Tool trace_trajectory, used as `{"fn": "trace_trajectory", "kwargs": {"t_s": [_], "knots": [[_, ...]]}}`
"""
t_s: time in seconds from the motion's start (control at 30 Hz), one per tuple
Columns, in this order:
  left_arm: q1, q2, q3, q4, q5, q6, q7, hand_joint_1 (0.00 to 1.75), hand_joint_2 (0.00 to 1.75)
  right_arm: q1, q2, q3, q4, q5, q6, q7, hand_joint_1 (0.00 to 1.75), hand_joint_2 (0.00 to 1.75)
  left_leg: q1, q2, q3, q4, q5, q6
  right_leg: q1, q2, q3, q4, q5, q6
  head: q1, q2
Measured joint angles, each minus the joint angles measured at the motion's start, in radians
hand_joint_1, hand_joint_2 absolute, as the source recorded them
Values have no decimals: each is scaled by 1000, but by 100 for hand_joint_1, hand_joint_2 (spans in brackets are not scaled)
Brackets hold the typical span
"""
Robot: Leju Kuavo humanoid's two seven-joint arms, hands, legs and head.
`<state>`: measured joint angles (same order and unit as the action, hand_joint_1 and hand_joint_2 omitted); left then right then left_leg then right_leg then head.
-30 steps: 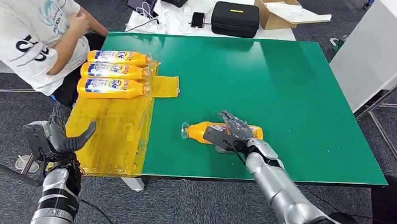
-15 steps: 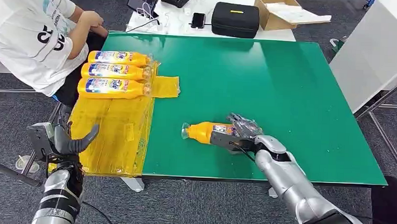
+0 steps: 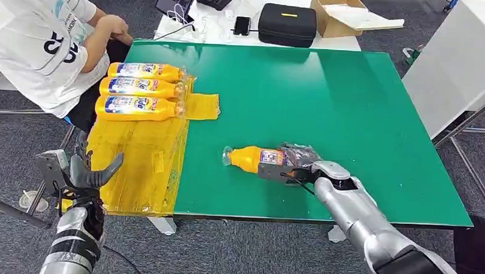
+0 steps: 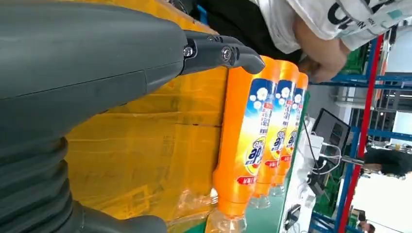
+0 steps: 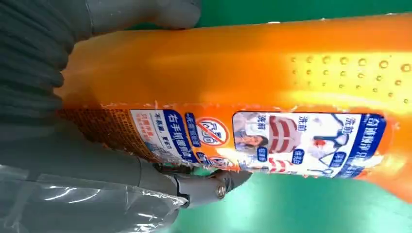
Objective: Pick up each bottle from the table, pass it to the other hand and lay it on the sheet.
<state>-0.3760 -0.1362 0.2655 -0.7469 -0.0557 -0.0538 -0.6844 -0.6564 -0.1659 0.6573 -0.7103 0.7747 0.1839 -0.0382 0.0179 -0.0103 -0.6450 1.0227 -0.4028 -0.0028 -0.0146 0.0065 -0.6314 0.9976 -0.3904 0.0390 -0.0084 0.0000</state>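
**Right hand wrapped on the lying bottle, left hand empty by the sheet**

While the orange detergent bottle (image 3: 256, 160) is on its side, the green table (image 3: 326, 97) around it, a little below the middle of the head view, the right hand (image 3: 294, 165) is closed over its base end, dark fingers across the top and the thumb against the near side. From the right wrist camera the same bottle (image 5: 272, 97) runs across the frame with its printed label facing the lens; a thick grey thumb (image 5: 145, 12) lies along one side and a darker finger (image 5: 209, 187) curls under the other. Whether the bottle has left the tabletop cannot be told. Its clear cap end points toward the left of the head view, at the yellow sheet (image 3: 135, 164).

That sheet covers the left strip of the table. Three more orange bottles (image 3: 138, 89) lie side by side at its far end, in the upper left of the frame, caps pointing right. A person in a white printed T-shirt (image 3: 30, 38) sits just beyond them at the table's left corner.

At lower left the left hand (image 3: 83, 174) hangs beside the near edge of the sheet, fingers spread and holding nothing. Its wrist camera looks along the sheet (image 4: 145, 145) to the three bottles (image 4: 252, 141).

A black case (image 3: 286, 23) and an open cardboard box (image 3: 342, 12) sit on a white table at the top.
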Motion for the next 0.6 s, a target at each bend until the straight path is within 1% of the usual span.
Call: {"fn": "trace_trajectory", "kwargs": {"t_s": [0.2,0.27,0.3,0.37,0.47,0.5,0.53,0.6], "knots": [[-1,-9,-2,13,4,-9,-5,0,175,12,-16,11,-6,-127,-51,-49,175,175,0,0,0,0,0,0,0,0,0,0,0,0,0,0],[0,-16,-5,13,6,-10,-2,0,175,47,-17,-10,-35,-188,-113,-77,175,175,0,0,0,0,0,0,0,0,0,0,0,0,1,0],[4,-21,-8,10,12,-15,5,0,175,73,-12,-32,-61,-213,-167,-96,175,175,0,0,-1,0,-1,0,0,0,0,0,0,0,1,0],[16,-29,-18,-6,18,-23,19,0,175,131,9,-75,-110,-224,-249,-113,175,175,0,0,-1,0,-1,0,0,0,-1,0,0,0,0,0],[24,-40,-31,-24,27,-31,30,0,175,186,34,-121,-167,-213,-294,-116,175,175,1,0,-2,0,-1,0,1,0,-2,0,0,0,0,0],[28,-45,-34,-31,38,-41,43,0,175,204,41,-132,-185,-195,-333,-125,175,175,1,0,-2,0,-1,0,1,0,-2,0,-1,0,0,0],[35,-49,-38,-42,51,-58,59,0,175,227,53,-152,-211,-167,-401,-137,175,175,1,-1,-3,0,-1,0,1,-1,-2,0,-1,0,1,0],[62,-55,-52,-76,89,-100,104,0,175,278,85,-210,-275,-97,-574,-168,175,175,1,-1,-4,0,-1,0,1,0,-3,0,-1,0,0,0]]}}
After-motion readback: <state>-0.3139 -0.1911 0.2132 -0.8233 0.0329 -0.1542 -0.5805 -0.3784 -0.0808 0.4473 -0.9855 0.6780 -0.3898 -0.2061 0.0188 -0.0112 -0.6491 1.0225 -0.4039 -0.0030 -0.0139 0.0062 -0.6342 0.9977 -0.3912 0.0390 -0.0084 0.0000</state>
